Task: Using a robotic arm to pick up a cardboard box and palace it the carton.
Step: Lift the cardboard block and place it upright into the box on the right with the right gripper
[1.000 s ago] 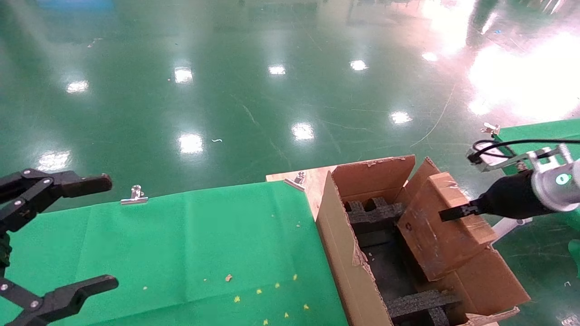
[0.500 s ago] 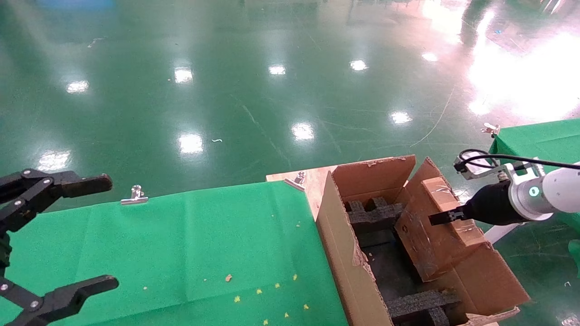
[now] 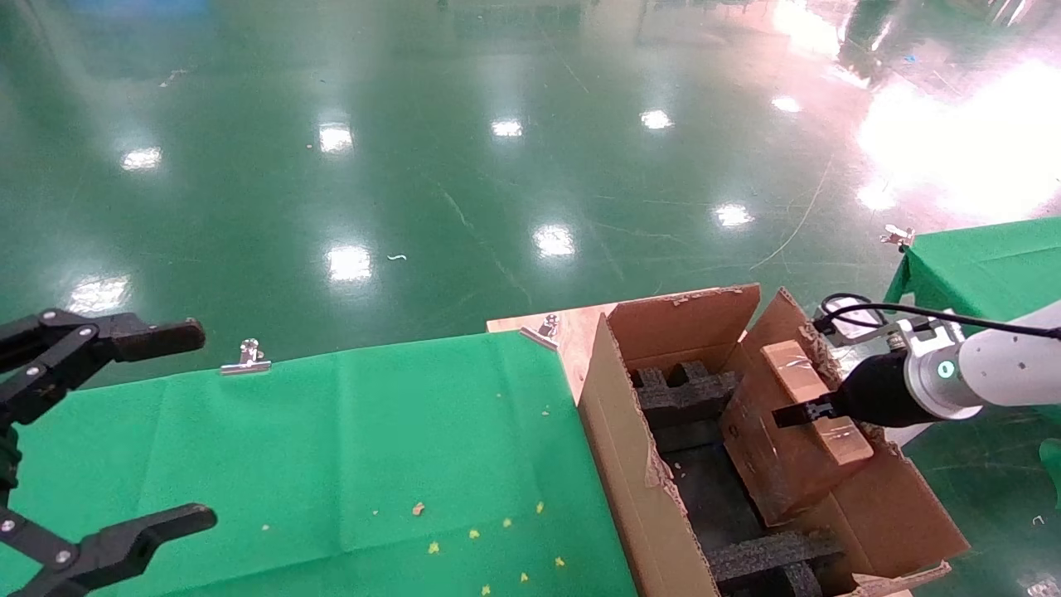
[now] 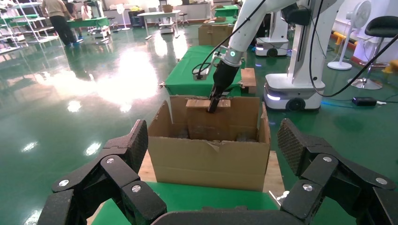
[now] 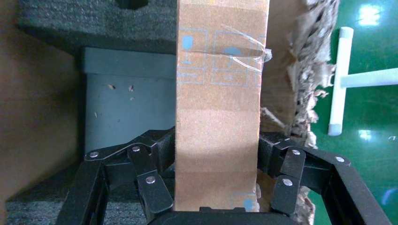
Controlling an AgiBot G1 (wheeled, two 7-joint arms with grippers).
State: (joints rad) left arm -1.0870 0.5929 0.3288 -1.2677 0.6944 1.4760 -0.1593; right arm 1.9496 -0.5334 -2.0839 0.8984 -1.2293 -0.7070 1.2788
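The carton (image 3: 630, 464) stands open at the table's right end, with black notched foam blocks (image 3: 684, 390) inside. My right gripper (image 3: 800, 412), on the white-tubed arm (image 3: 986, 373), is shut on the flat brown cardboard box (image 3: 779, 448) and holds it tilted, its lower part down inside the carton by the right wall. In the right wrist view the box's taped narrow edge (image 5: 218, 117) runs between the fingers (image 5: 150, 183). In the left wrist view the box (image 4: 209, 123) stands inside the carton (image 4: 206, 159). My left gripper (image 3: 124, 431) is open and empty at the far left.
A green cloth (image 3: 356, 464) covers the table, held by a metal clip (image 3: 246, 358). A bare wooden corner (image 3: 572, 332) lies beside the carton. The carton's right flap (image 3: 887, 514) has ragged torn edges. A second green-covered table (image 3: 986, 257) stands at the right. Shiny green floor lies beyond.
My right gripper has moved left and down with the cardboard box, lowering it deeper into the carton and turning it more upright. The left gripper has not moved.
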